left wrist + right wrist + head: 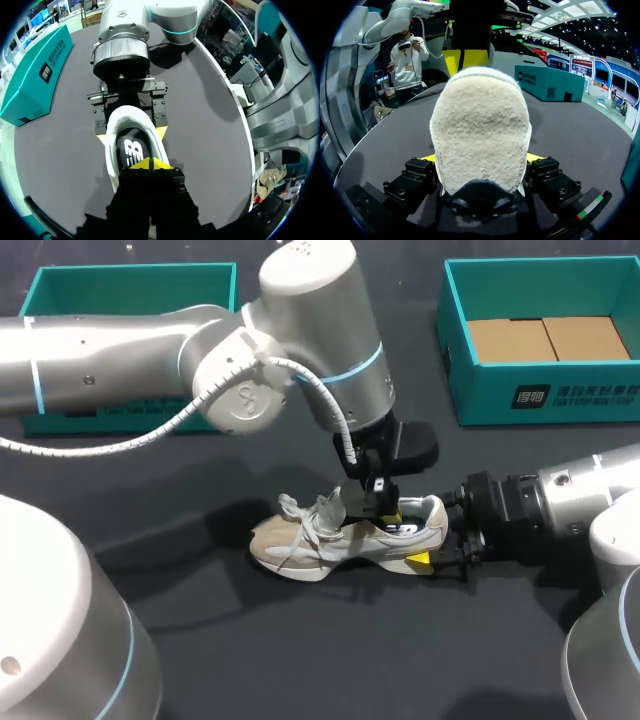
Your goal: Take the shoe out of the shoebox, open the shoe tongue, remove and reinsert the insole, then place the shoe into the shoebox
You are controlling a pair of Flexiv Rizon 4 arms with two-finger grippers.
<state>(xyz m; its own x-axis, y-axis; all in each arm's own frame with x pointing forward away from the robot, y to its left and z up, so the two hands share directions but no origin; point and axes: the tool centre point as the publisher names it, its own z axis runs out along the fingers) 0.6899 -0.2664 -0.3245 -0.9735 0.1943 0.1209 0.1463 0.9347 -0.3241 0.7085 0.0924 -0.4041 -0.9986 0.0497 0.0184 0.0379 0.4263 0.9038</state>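
A beige and white shoe (330, 540) lies on its sole on the dark table, toe to the left. My right gripper (435, 536) reaches in from the right, and its yellow fingertips (427, 158) press the fuzzy heel (480, 125) from both sides. From above, my left gripper (383, 508) comes down into the shoe's mouth. Its yellow tips are shut together (150, 164) just over the black insole (131, 149), which lies flat inside. The frames do not show anything pinched between them. Laces and tongue (325, 510) stand loose ahead of the left gripper.
An open teal shoebox (550, 395) with brown cardboard in its bottom stands at the back right. A second teal box part (40, 285) sits at the back left, half hidden behind my left arm. Bare tabletop lies in front of the shoe.
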